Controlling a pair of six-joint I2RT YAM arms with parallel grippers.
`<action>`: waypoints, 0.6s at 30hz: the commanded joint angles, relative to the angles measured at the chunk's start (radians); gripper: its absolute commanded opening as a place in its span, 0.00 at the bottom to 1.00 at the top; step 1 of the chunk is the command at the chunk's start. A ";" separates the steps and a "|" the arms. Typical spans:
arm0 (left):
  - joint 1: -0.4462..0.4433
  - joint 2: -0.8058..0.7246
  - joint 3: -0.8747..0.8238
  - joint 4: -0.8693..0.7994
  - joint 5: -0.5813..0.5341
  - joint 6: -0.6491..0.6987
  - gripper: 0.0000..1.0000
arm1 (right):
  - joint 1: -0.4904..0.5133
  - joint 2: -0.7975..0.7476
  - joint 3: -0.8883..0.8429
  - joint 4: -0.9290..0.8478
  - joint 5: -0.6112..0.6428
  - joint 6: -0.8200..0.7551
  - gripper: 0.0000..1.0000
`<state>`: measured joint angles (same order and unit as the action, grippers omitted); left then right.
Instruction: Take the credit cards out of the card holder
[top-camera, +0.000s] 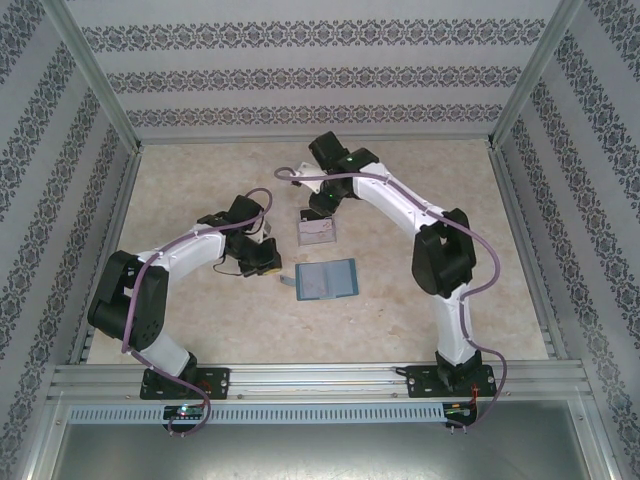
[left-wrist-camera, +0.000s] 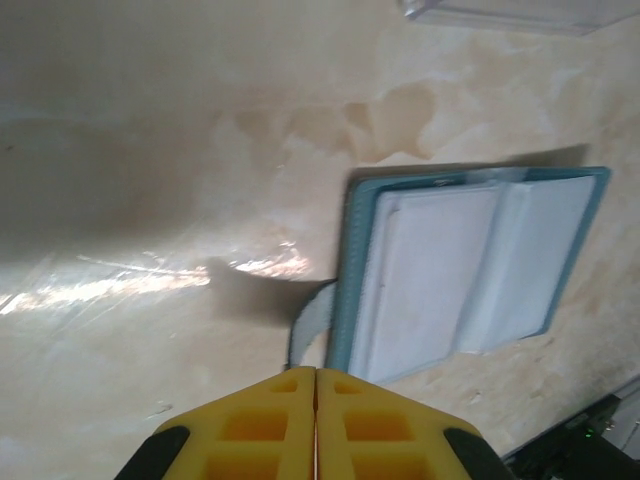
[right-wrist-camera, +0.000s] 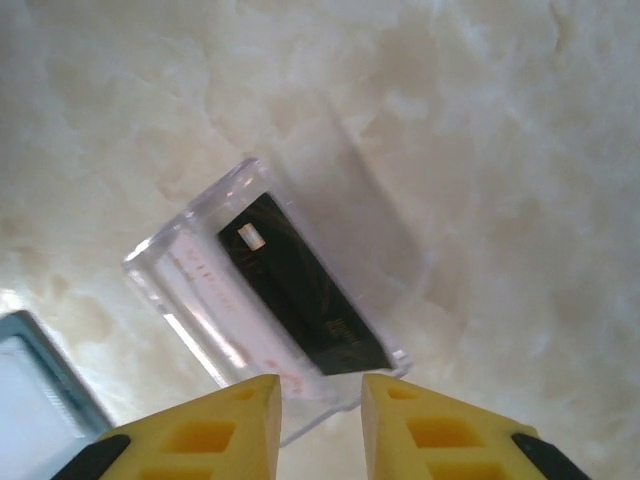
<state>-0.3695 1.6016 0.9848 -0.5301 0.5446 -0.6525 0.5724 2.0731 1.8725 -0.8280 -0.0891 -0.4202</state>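
Cards (right-wrist-camera: 300, 290) lie in the tray (right-wrist-camera: 150, 262), evidently their drop spot, between holder (left-wrist-camera: 560, 250) and the table's (top-camera: 200, 170) far edge; right gripper (right-wrist-camera: 320, 385) spread above, left gripper (left-wrist-camera: 316, 375) pressed together

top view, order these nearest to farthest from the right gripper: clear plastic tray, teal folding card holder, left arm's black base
From the right gripper:
1. clear plastic tray, right by it, mid-table
2. teal folding card holder, a step closer to the arm bases
3. left arm's black base, at the near-left edge
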 joint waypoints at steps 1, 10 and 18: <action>-0.019 0.021 0.035 0.044 0.035 -0.012 0.07 | 0.012 -0.089 -0.116 0.084 -0.062 0.274 0.27; -0.081 0.099 0.083 0.051 0.056 -0.008 0.04 | 0.014 -0.275 -0.430 0.275 -0.205 0.701 0.15; -0.106 0.151 0.067 0.090 0.063 -0.036 0.00 | 0.049 -0.318 -0.533 0.271 -0.273 0.902 0.12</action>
<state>-0.4656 1.7290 1.0500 -0.4767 0.5892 -0.6682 0.6025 1.7885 1.3766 -0.5785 -0.2962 0.3618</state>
